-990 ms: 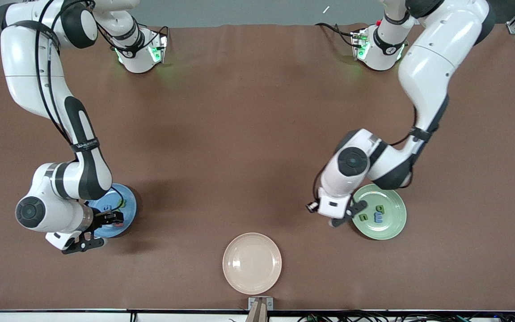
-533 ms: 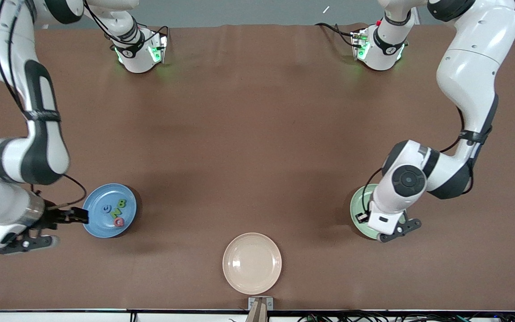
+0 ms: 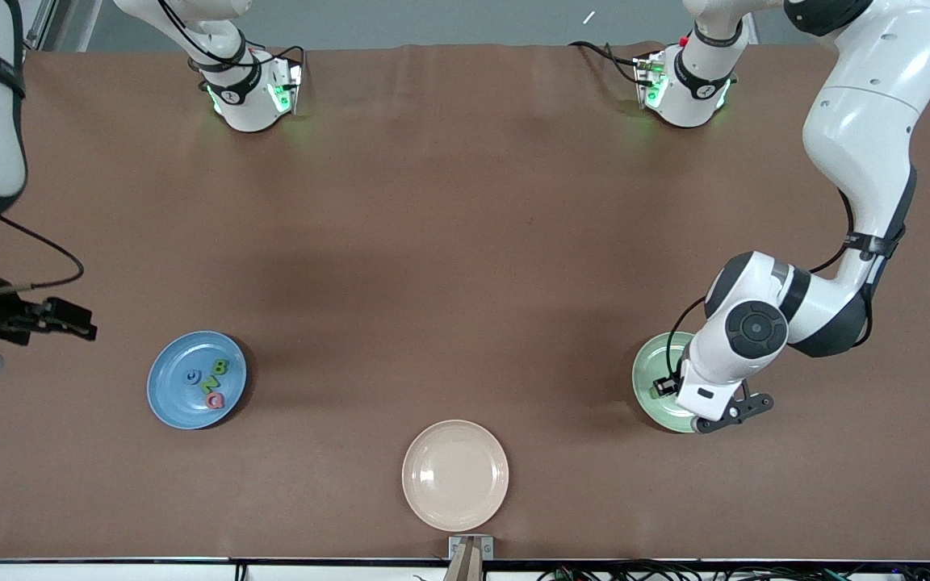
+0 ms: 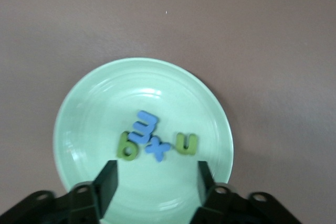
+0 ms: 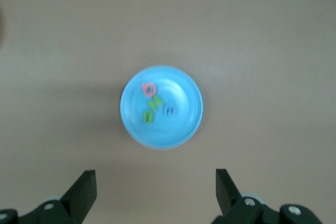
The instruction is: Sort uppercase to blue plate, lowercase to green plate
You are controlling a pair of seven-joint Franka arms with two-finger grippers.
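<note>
The right gripper (image 5: pixel 152 192), fingers (image 5: pixel 84 187) spread and empty, hangs over bare counter (image 3: pixel 449 242) at the right arm's end, beside the blue plate (image 3: pixel 170 403). That plate carries four uppercase (image 3: pixel 212 383) letters: blue U, green B, green N, pink Q. The empty beige plate (image 3: pixel 454 476) sits nearest the front camera. The left gripper (image 4: pixel 155 182) hangs over the green plate (image 4: pixel 94 103), fingers (image 4: pixel 107 179) parted with nothing between them; four lowercase (image 4: pixel 155 141) letters lie there, two blue and two green, three bunched and the green u apart. Sorting looks finished. Little risk remains: the left fingers are far enough above that a retreat should clear the plate's rim and letters.
</note>
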